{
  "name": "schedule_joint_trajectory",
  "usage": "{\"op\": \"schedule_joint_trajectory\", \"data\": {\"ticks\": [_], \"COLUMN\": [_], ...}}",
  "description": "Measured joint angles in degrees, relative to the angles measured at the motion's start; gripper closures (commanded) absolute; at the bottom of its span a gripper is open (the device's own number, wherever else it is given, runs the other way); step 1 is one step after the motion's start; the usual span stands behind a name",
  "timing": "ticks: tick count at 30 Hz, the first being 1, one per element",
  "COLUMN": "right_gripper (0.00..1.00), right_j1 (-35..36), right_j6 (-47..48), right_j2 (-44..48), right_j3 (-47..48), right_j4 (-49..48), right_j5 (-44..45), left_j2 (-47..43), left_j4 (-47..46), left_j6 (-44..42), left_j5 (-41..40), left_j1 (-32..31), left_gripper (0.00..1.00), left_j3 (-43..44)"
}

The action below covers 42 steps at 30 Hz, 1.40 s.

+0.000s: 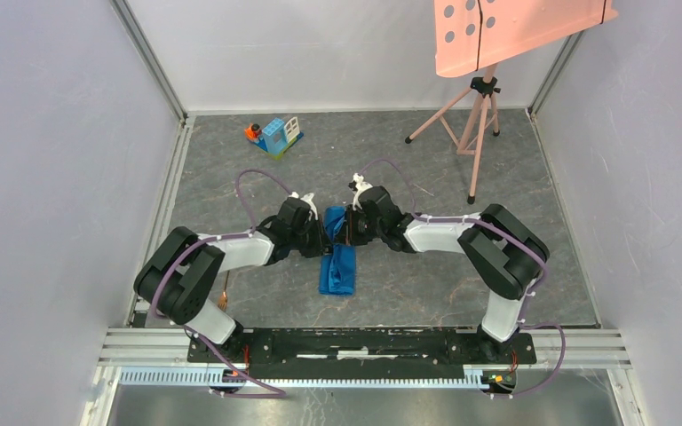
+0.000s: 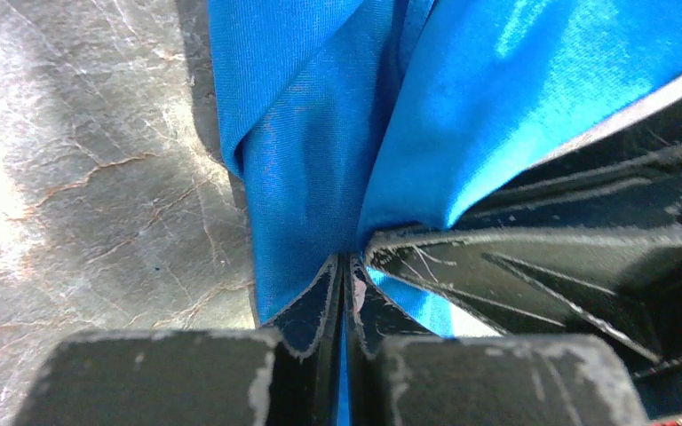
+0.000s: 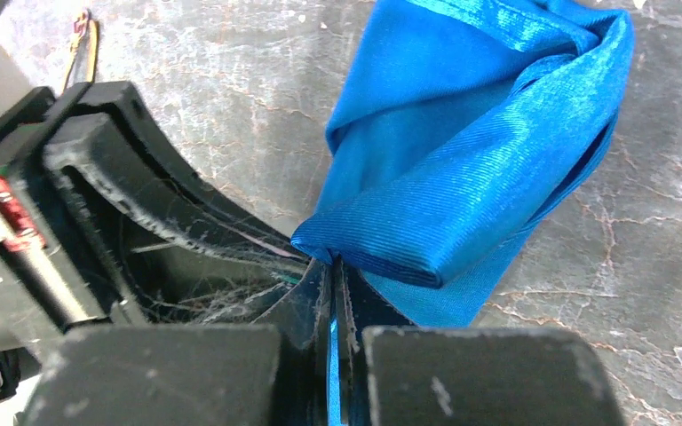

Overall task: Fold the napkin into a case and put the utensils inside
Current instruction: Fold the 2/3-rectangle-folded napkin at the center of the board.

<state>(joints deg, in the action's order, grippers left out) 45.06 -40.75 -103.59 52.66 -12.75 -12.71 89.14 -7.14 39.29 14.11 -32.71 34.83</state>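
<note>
The bright blue napkin (image 1: 337,266) lies bunched in a narrow strip at the table's middle, between the two arms. My left gripper (image 1: 324,238) is shut over its middle, and the left wrist view shows cloth (image 2: 320,133) beneath the shut jaws of that gripper (image 2: 346,262). My right gripper (image 1: 348,232) meets it from the other side, shut on a rolled fold (image 3: 479,160) at its tips (image 3: 336,262). The two grippers almost touch. A thin golden utensil (image 1: 225,299) lies by the left arm's base, also seen as a golden sliver (image 3: 89,35) in the right wrist view.
A small blue-and-white toy block house (image 1: 277,136) stands at the back left. A pink tripod (image 1: 475,133) with a perforated pink board (image 1: 515,31) stands at the back right. White walls close in the grey table (image 1: 426,293) on three sides.
</note>
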Motion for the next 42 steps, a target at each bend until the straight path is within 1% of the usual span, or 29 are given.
{"op": "schedule_joint_trajectory", "data": {"ticks": [2,4,7,8,9,11,13,15,17,20,22,23,24,26,29,35,37,42], "right_gripper": [1.0,1.0,1.0,1.0,1.0,1.0,1.0,1.0,1.0,1.0,1.0,1.0,1.0,1.0,1.0,1.0,1.0,1.0], "right_j1": [0.0,0.0,0.0,0.0,0.0,0.0,0.1,0.1,0.1,0.2,0.3,0.3,0.4,0.6,1.3,2.5,2.6,2.5], "right_j6": [-0.7,-1.4,-2.0,-2.1,-2.3,-2.5,-2.5,-2.5,-2.5,-2.5,-2.5,-2.5,-2.5,-2.5,-2.5,-3.1,-3.7,-4.9], "right_j2": [-0.5,-0.7,-1.4,-1.7,-2.0,-2.5,-2.8,-2.8,-2.8,-2.8,-2.8,-2.8,-2.8,-2.8,-2.8,-2.8,-2.8,-2.8], "right_j3": [0.0,0.0,0.0,0.0,0.0,0.0,0.0,0.0,0.0,0.0,0.0,0.0,0.0,0.1,0.7,1.4,1.4,1.4], "right_j4": [-0.1,-0.1,-0.7,-0.7,-0.9,-0.9,-0.9,-0.9,-1.0,-1.0,-1.0,-1.0,-1.0,-0.9,-0.5,-0.7,-0.9,-1.4], "right_j5": [0.8,1.4,2.1,2.3,2.3,2.4,2.4,2.5,2.5,2.5,2.6,2.7,2.8,3.2,4.0,5.2,5.3,5.5], "left_j2": [-0.1,-0.5,-2.6,-3.8,-5.1,-9.2,-14.6,-19.6,-22.1,-20.7,-18.0,-16.6,-15.5,-13.2,-11.8,-9.7,-8.8,-7.3], "left_j4": [-0.5,-0.9,-0.2,0.7,1.5,4.1,7.3,9.7,11.0,11.5,11.5,11.3,11.1,10.0,7.1,5.2,5.6,7.5], "left_j6": [0.0,0.0,0.1,0.1,0.1,0.0,0.0,-0.2,-0.3,-0.3,-0.3,-0.3,-0.3,-0.2,-0.3,-0.3,-0.3,-0.3], "left_j5": [0.0,0.0,-0.1,-0.1,-0.1,-0.4,-1.0,-2.3,-3.3,-3.5,-3.4,-3.4,-3.3,-2.8,-1.7,-2.0,-3.1,-6.7], "left_j1": [-0.1,-0.2,-0.2,-0.3,-0.3,-0.3,-0.3,-0.3,-0.3,-0.3,-0.3,-0.3,-0.2,-0.2,-0.2,-0.6,-1.2,-2.8], "left_gripper": [0.91,0.87,0.79,0.75,0.68,0.57,0.49,0.45,0.43,0.39,0.34,0.29,0.26,0.23,0.22,0.38,0.45,0.56], "left_j3": [-0.2,-0.7,-2.0,-2.6,-3.1,-4.5,-5.2,-5.2,-5.1,-5.1,-5.1,-5.1,-5.1,-5.1,-4.7,-4.0,-3.3,-1.7]}}
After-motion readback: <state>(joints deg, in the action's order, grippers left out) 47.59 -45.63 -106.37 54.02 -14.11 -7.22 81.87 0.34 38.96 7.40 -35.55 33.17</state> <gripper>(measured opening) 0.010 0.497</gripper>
